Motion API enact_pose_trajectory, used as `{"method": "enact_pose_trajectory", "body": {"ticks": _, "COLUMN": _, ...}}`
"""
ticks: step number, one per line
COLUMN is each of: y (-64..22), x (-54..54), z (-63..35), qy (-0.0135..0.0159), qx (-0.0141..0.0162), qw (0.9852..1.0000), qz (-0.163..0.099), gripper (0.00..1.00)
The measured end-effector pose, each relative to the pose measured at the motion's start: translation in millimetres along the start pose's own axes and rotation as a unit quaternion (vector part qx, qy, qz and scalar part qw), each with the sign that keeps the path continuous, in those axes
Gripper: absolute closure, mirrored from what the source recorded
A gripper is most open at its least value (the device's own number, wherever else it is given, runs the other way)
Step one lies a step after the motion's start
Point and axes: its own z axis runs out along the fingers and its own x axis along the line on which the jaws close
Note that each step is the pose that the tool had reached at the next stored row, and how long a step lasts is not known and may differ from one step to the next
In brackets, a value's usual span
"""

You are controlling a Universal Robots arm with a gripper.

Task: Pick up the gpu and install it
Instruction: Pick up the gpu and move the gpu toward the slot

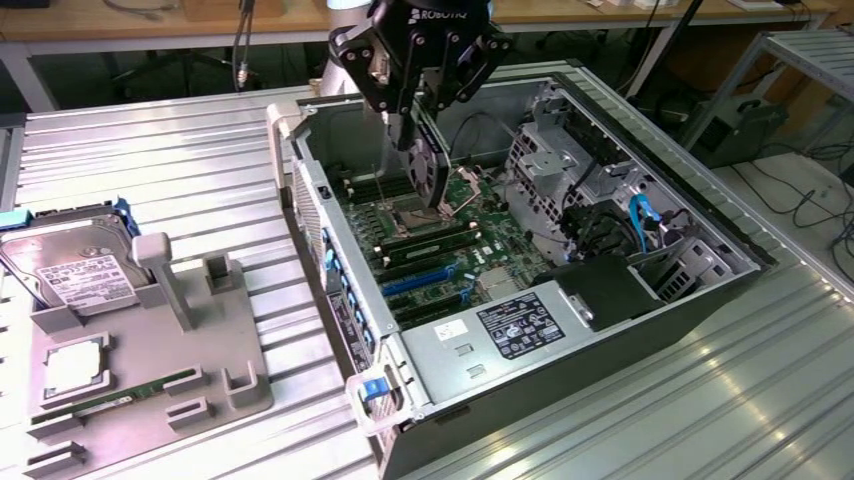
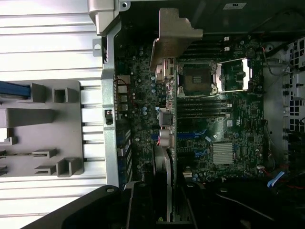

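Table [image 1: 160,170] was ribbed sheet metal with a dull silver sheen. Computer case [image 1: 310,200] was bare grey metal, matt; circuit board [image 1: 461,245] inside looked green, slightly glossy. The graphics card [image 1: 429,175] was matt black with a dull silvery metal bracket [image 2: 174,33]. Parts holder [image 1: 147,390], near left, looked like matt grey plastic. Hard drive [image 1: 47,250] carried a white paper label [image 1: 80,280].

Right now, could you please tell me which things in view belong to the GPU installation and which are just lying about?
In the job: gpu, held by the gripper over the motherboard of the open computer case.

Lying about: hard drive and memory stick on the grey holder tray beside the case.
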Motion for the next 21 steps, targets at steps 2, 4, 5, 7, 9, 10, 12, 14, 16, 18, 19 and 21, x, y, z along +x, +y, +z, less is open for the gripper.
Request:
{"method": "enact_pose_trajectory", "body": {"ticks": 2, "y": 0.0, "x": 0.0, "z": 0.0, "qy": 0.0, "qx": 0.0, "qw": 1.0, "qz": 0.0, "gripper": 0.73}}
{"method": "enact_pose_trajectory", "body": {"ticks": 4, "y": 0.0, "x": -0.2, "z": 0.0, "qy": 0.0001, "qx": 0.0, "qw": 1.0, "qz": -0.003, "gripper": 0.73}}
{"method": "enact_pose_trajectory", "body": {"ticks": 5, "y": 0.0, "x": -0.3, "z": 0.0, "qy": 0.0002, "qx": -0.0001, "qw": 1.0, "qz": -0.005, "gripper": 0.73}}
{"method": "enact_pose_trajectory", "body": {"ticks": 7, "y": 0.0, "x": -1.0, "z": 0.0, "qy": 0.0004, "qx": -0.0002, "qw": 0.9999, "qz": -0.012, "gripper": 0.73}}
{"method": "enact_pose_trajectory", "body": {"ticks": 9, "y": 0.1, "x": -2.2, "z": 0.1, "qy": 0.0007, "qx": -0.0004, "qw": 0.9998, "qz": -0.019, "gripper": 0.73}}
{"method": "enact_pose_trajectory", "body": {"ticks": 10, "y": 0.2, "x": -3.3, "z": 0.1, "qy": 0.0007, "qx": -0.0004, "qw": 0.9998, "qz": -0.022, "gripper": 0.73}}
{"method": "enact_pose_trajectory", "body": {"ticks": 12, "y": 0.2, "x": -5.1, "z": 0.3, "qy": 0.0008, "qx": -0.0005, "qw": 0.9997, "qz": -0.024, "gripper": 0.73}}
{"method": "enact_pose_trajectory", "body": {"ticks": 14, "y": 0.3, "x": -6.7, "z": 0.3, "qy": 0.0009, "qx": -0.0005, "qw": 0.9997, "qz": -0.026, "gripper": 0.73}}
{"method": "enact_pose_trajectory", "body": {"ticks": 16, "y": 0.3, "x": -8.3, "z": 0.4, "qy": 0.001, "qx": -0.0005, "qw": 0.9996, "qz": -0.027, "gripper": 0.73}}
{"method": "enact_pose_trajectory", "body": {"ticks": 18, "y": 0.4, "x": -9.5, "z": 0.4, "qy": 0.001, "qx": -0.0005, "qw": 0.9996, "qz": -0.029, "gripper": 0.73}}
{"method": "enact_pose_trajectory", "body": {"ticks": 19, "y": 0.4, "x": -10.4, "z": 0.5, "qy": 0.001, "qx": -0.0006, "qw": 0.9996, "qz": -0.029, "gripper": 0.73}}
{"method": "enact_pose_trajectory", "body": {"ticks": 21, "y": 0.5, "x": -12.4, "z": 0.6, "qy": 0.0011, "qx": -0.0006, "qw": 0.9995, "qz": -0.031, "gripper": 0.73}}
